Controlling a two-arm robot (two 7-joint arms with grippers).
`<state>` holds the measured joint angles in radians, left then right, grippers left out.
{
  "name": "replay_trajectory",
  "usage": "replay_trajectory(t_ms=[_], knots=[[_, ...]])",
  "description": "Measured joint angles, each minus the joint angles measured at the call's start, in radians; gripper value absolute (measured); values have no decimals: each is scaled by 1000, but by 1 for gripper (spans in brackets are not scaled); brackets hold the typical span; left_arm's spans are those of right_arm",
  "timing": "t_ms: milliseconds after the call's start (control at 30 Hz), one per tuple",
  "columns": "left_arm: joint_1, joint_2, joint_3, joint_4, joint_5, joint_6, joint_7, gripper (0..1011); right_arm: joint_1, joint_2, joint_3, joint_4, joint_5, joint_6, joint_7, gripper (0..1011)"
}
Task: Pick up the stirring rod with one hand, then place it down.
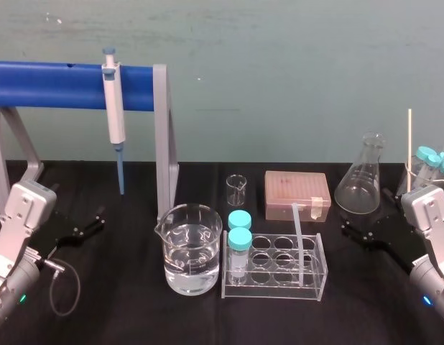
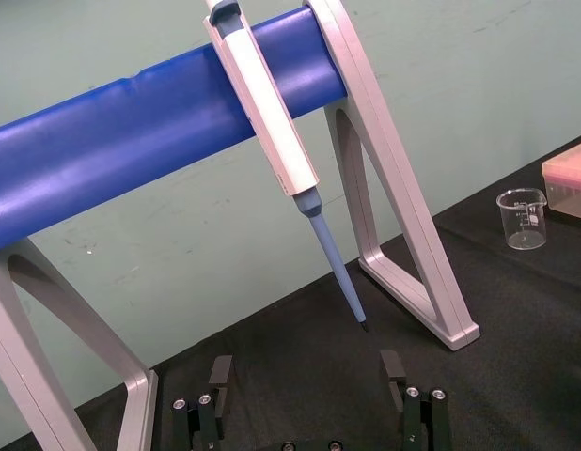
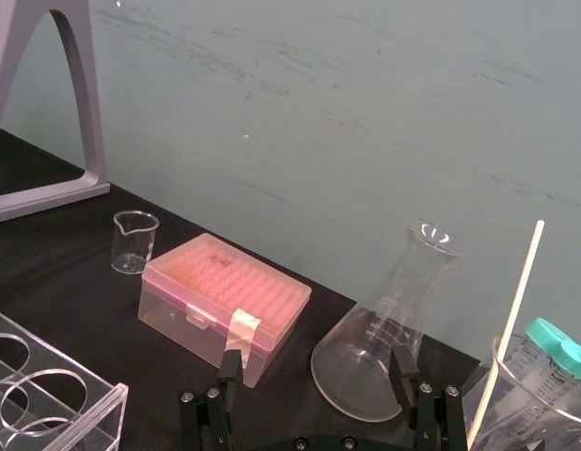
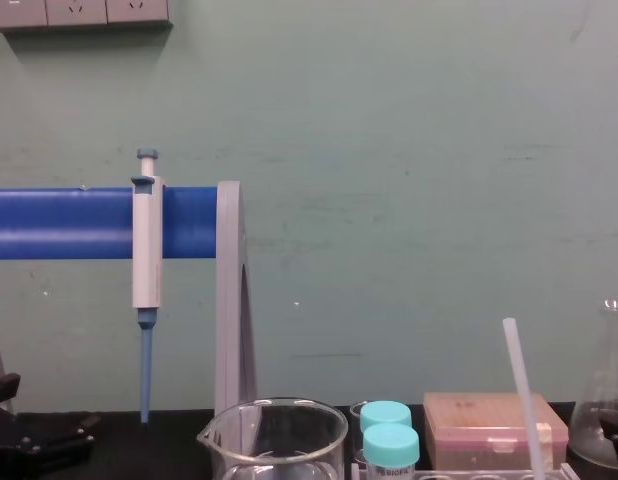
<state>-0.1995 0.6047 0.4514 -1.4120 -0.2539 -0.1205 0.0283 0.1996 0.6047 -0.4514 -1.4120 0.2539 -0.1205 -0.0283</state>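
Note:
The stirring rod [image 1: 299, 243] is a white translucent rod leaning in the clear tube rack [image 1: 272, 291] at the table's middle; its upper part also rises at the chest view's lower right [image 4: 519, 390]. My left gripper [image 1: 89, 224] rests open near the table's left side, far from the rod; in its wrist view the fingers [image 2: 220, 371] stand wide apart below the hanging pipette [image 2: 272, 103]. My right gripper [image 1: 366, 228] sits open and empty at the right, just in front of the conical flask [image 3: 389, 348], with its fingers [image 3: 403, 362] spread.
A water-filled beaker [image 1: 192, 248] stands left of the rack, which holds two teal-capped tubes [image 1: 239, 241]. Behind are a small beaker [image 1: 236, 189] and a pink box [image 1: 297, 194]. The blue-barred stand [image 1: 49, 85] fills the back left. A thin stick [image 1: 409, 144] stands among capped tubes at far right.

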Motion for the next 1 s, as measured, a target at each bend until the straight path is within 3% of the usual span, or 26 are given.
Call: replay_trajectory(t_ms=[1000], knots=[[0,0,0,0,0,0,0,1000,0,0,0,0,0,0,0,1002]])
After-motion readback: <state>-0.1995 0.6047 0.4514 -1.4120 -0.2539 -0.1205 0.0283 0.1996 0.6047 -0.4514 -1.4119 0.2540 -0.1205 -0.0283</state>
